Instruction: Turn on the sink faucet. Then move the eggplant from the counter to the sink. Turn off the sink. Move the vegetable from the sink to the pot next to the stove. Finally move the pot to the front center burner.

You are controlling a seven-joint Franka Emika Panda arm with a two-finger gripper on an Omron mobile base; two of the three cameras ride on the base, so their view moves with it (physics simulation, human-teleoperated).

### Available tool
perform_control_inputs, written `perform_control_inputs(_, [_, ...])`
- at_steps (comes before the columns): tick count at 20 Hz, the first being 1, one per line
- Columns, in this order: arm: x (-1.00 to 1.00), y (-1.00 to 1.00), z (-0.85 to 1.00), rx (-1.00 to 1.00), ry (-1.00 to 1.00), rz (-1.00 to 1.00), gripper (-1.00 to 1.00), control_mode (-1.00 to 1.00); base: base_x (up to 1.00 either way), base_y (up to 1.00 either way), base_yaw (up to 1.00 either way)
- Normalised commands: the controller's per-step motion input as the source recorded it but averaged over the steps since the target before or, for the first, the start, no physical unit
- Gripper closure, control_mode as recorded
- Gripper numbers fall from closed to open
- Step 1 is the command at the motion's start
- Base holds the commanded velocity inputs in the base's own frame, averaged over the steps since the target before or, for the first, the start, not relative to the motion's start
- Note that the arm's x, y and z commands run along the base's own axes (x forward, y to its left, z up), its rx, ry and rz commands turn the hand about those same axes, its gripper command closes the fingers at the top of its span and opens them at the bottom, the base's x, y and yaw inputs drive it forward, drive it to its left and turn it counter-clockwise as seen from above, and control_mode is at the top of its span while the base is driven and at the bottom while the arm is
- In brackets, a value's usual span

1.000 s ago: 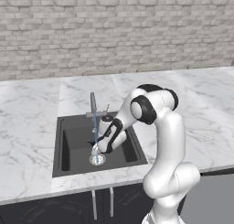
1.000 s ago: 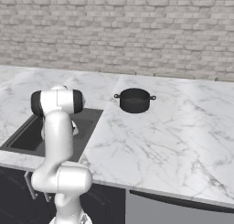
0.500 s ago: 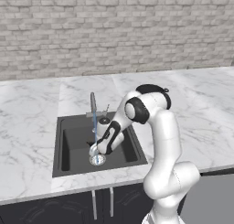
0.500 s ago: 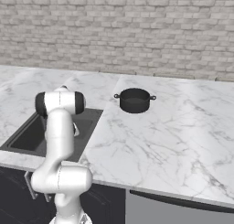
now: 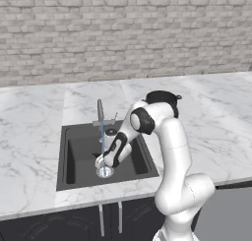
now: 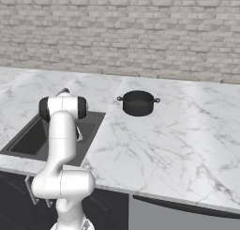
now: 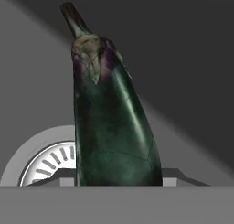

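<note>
Two steps look done: water runs from the sink faucet [image 5: 100, 118], and the eggplant [image 7: 112, 122] is down in the sink [image 5: 74, 159] over the drain [image 7: 43, 161], clamped between the fingers [image 5: 102, 162]. Next, I judge: release it, lift clear, then push the faucet lever off.

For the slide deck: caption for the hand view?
Hand camera over the eggplant in the dark sink, stem pointing away, silver drain beside it.
</note>
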Motion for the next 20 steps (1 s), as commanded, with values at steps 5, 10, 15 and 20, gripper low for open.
perform_control_inputs(5, [0.04,0.03,-0.16,0.0,0.01,-0.01,-1.0,-1.0,0.0,0.0,0.0])
perform_control_inputs(10, [-0.01,-0.01,-0.04,0.03,0.0,0.0,-1.0,-1.0,0.0,0.0,0.0])
perform_control_inputs(15, [0.0,-0.03,0.0,0.08,0.0,0.0,-1.0,-1.0,0.0,0.0,0.0])
perform_control_inputs(20, [-0.02,-0.07,0.27,0.09,0.0,0.0,-1.0,-1.0,0.0,0.0,0.0])
